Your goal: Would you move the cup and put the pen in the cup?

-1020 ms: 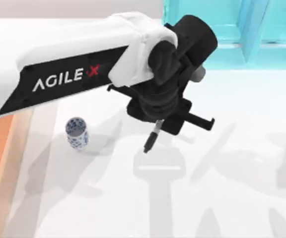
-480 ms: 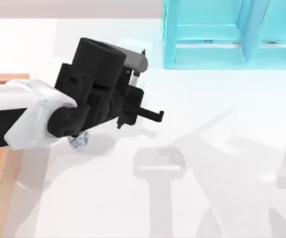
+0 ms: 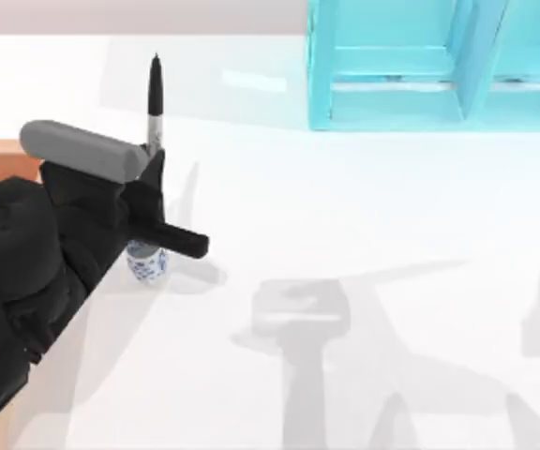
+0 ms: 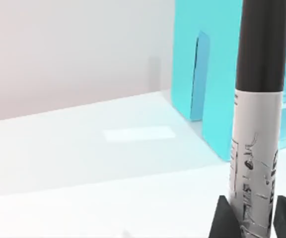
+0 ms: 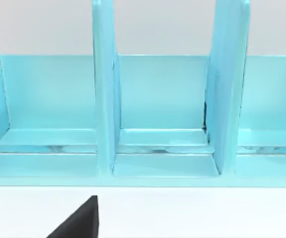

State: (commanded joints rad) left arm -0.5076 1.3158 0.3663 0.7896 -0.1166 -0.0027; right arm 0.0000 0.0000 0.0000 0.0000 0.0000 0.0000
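- Left gripper (image 3: 148, 169) sits at the left side of the table (image 3: 364, 234) in the top view, directly above the cup; the arm's black body covers the lower left corner.
- Jaws of the left gripper are closed narrow on the pen (image 3: 153, 98), gripping it at the lower end of the grey barrel.
- Pen stands roughly upright in the grip. In the top view its black cap end points toward the far edge of the table, well clear of the gripper body.
- Left wrist view: pen (image 4: 257, 114) rises between the two dark fingertips (image 4: 222, 218), one on each side of the printed grey barrel, black section above. Fingertips touch the barrel.
- Cup (image 3: 146, 264) stands on the table beneath the gripper, partly hidden by it; blue-patterned white wall visible. Whether the pen's lower end is inside the cup cannot be told.
- Turquoise shelf rack (image 3: 420, 66) stands at the far right of the table, well apart from cup and pen.
- Right wrist view faces the rack (image 5: 158, 109) and its upright dividers, with a dark fingertip (image 5: 81, 220) showing; right jaw state cannot be told.
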